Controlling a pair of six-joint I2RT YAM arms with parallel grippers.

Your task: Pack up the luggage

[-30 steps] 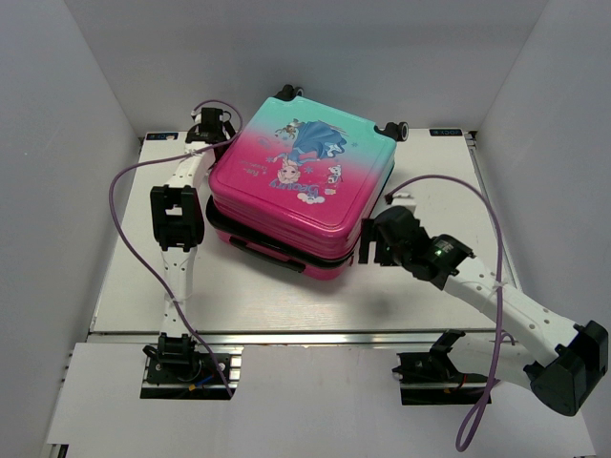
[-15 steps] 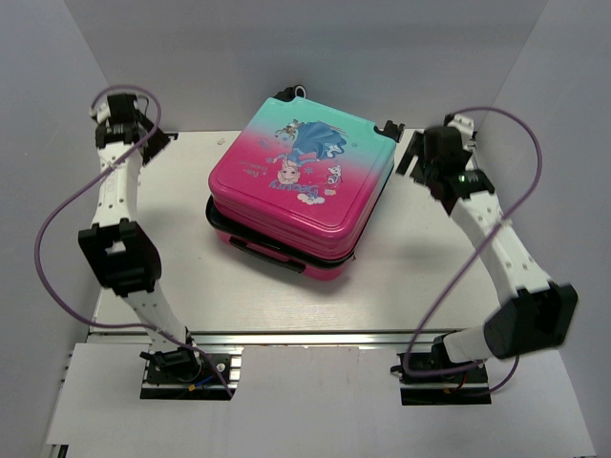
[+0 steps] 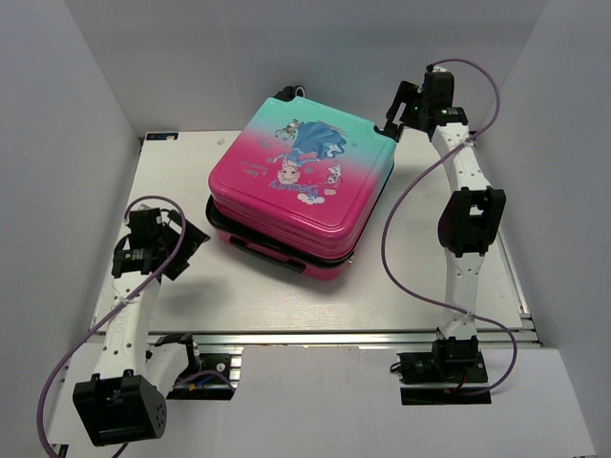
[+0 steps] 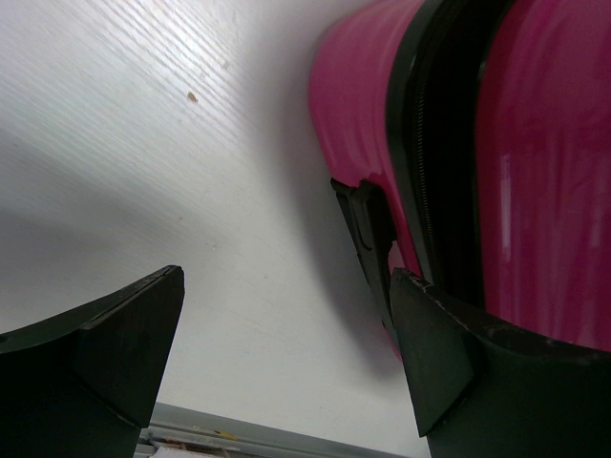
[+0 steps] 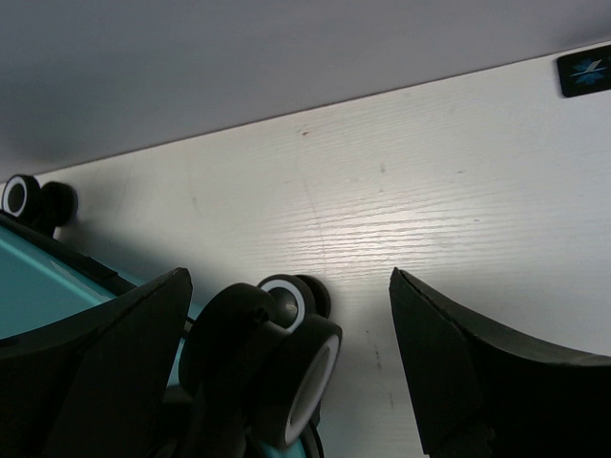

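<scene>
The luggage [image 3: 301, 186] lies flat and closed in the middle of the table, pink at the front, teal at the back, cartoon print up. My left gripper [image 3: 186, 243] hangs open near the table's front left, a short way from the case's left side. Its wrist view shows the pink shell [image 4: 544, 143], the black zip seam [image 4: 439, 134] and a black trim piece [image 4: 368, 229] beside the right finger [image 4: 449, 363]. My right gripper [image 3: 393, 116] stands open at the back right corner. A black wheel [image 5: 286, 367] sits between its fingers, untouched, by the teal shell [image 5: 43, 286].
White walls close in the table on the left, back and right. An aluminium rail [image 3: 315, 339] runs along the front edge. A second wheel [image 5: 24, 196] shows at the far back. A small black label [image 5: 584, 72] is stuck on the table by the back wall.
The left arm has swung from the back left corner down to the front left. The right arm has moved further back, over the case's back right wheel. Both grippers stay open.
</scene>
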